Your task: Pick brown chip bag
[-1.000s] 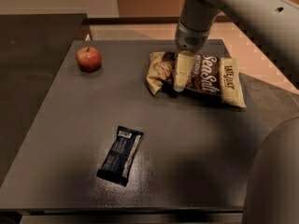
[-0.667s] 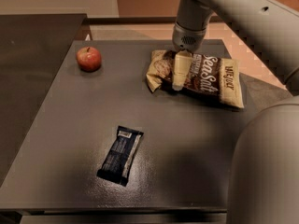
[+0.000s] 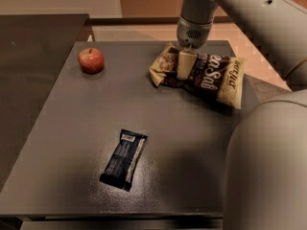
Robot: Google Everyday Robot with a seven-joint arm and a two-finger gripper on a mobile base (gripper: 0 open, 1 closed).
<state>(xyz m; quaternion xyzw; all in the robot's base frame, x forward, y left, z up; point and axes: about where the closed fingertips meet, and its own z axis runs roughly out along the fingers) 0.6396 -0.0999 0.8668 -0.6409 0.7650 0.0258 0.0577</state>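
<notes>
The brown chip bag (image 3: 211, 78) is at the back right of the dark table (image 3: 72, 128). It has a dark brown centre, tan ends and white script. My gripper (image 3: 185, 72) comes down from above onto the bag's left part and is closing on it. One cream finger (image 3: 184, 63) shows in front of the bag; the other is hidden behind it. The bag looks crumpled and raised a little, with a shadow under its right end.
A red apple (image 3: 91, 60) sits at the back left of the table. A small dark navy bar wrapper (image 3: 123, 158) lies near the front centre. My arm's bulky body (image 3: 268, 166) fills the right foreground. A dark counter (image 3: 33, 56) adjoins the table on the left.
The gripper has been closing on the bag's left part. The bag has bunched up and risen slightly off the table.
</notes>
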